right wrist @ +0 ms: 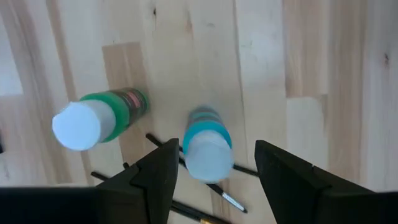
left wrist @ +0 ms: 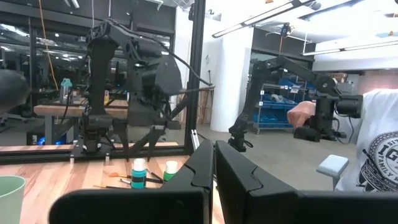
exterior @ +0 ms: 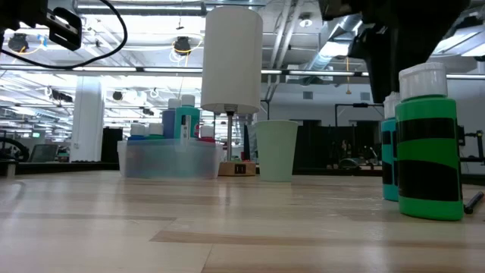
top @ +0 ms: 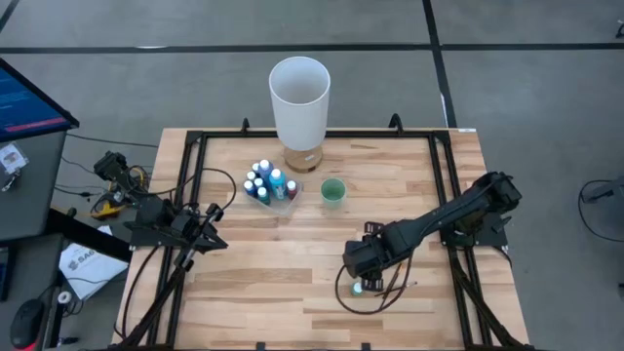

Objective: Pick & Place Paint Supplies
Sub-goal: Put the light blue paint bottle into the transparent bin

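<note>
**A:** Wood planks make up the table (top: 292, 283) seen from above. What sits on it?

**B:** A clear container (top: 271, 189) near the far middle holds a cluster of white-capped paint bottles (top: 265, 180). Behind it stands a tall white cylinder (top: 299, 97), and a small green cup (top: 333, 191) is just beside the container. The right end effector (top: 359, 283) hangs over the near right part of the table, above a teal bottle (top: 358, 288). The left end effector (top: 213, 242) waits at the table's left edge, well apart from everything.

**A:** And at table height?

**B:** A green bottle (exterior: 430, 144) stands upright close by, with the teal bottle (exterior: 390, 148) just behind it. The container (exterior: 170, 159), cylinder (exterior: 233, 57) and cup (exterior: 276, 150) show farther back.

**A:** From the left wrist?

**B:** Its two fingers (left wrist: 239, 174) lie pressed together with nothing between them. Across the table stand the teal bottle (left wrist: 139, 173) and green bottle (left wrist: 170, 168), with thin brushes (left wrist: 115, 180) lying beside them. A person's white sleeve (left wrist: 379, 149) shows beyond the table.

**A:** From the right wrist?

**B:** The right end effector (right wrist: 214, 171) is partly open and grips nothing. The teal bottle (right wrist: 207, 144) stands between the fingers (right wrist: 155, 174), touching neither. The green bottle (right wrist: 99, 118) stands just beside it, and dark-handled brushes (right wrist: 186, 208) lie on the wood beneath.
</note>
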`<state>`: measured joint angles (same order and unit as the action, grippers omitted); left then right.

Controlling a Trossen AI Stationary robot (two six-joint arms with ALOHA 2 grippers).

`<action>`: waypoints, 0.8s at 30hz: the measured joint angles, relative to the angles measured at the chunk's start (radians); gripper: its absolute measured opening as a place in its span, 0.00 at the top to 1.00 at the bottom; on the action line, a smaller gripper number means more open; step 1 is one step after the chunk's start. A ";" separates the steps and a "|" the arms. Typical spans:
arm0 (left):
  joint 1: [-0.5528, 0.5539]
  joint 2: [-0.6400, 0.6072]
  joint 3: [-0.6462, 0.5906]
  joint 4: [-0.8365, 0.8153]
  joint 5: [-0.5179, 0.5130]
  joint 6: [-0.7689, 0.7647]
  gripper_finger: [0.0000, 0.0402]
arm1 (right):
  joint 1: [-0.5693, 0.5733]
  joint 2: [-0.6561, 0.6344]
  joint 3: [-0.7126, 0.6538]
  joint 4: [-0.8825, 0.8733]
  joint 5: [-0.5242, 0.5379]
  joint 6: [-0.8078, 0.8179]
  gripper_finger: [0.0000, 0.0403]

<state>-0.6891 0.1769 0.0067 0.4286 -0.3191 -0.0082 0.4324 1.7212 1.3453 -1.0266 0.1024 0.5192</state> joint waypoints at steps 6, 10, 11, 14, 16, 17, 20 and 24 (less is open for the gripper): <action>0.000 0.000 0.000 0.000 -0.004 0.000 1.00 | -0.003 0.038 -0.002 -0.017 -0.009 -0.022 0.49; 0.000 0.000 0.000 0.000 -0.004 0.000 1.00 | -0.003 0.033 -0.016 0.000 -0.027 -0.021 0.50; 0.000 0.000 0.000 0.000 -0.003 0.000 1.00 | -0.003 0.033 -0.017 -0.002 -0.027 -0.018 0.50; 0.000 0.000 0.000 0.000 -0.003 0.000 1.00 | -0.003 0.032 -0.016 0.000 -0.027 -0.014 0.54; 0.000 0.000 0.000 0.000 -0.003 0.000 1.00 | -0.003 0.032 -0.016 -0.001 -0.027 -0.019 0.58; 0.000 0.000 0.000 0.001 -0.003 0.000 1.00 | -0.003 0.032 -0.016 -0.001 -0.028 -0.021 0.60; 0.000 0.000 0.000 0.001 -0.003 0.000 1.00 | -0.003 0.032 -0.016 -0.001 -0.027 -0.029 0.67; 0.000 0.000 0.000 0.001 -0.003 0.000 1.00 | -0.006 0.032 -0.016 -0.001 -0.027 -0.036 0.73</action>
<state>-0.6889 0.1769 0.0067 0.4297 -0.3218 -0.0082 0.4268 1.7535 1.3296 -1.0275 0.0750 0.4834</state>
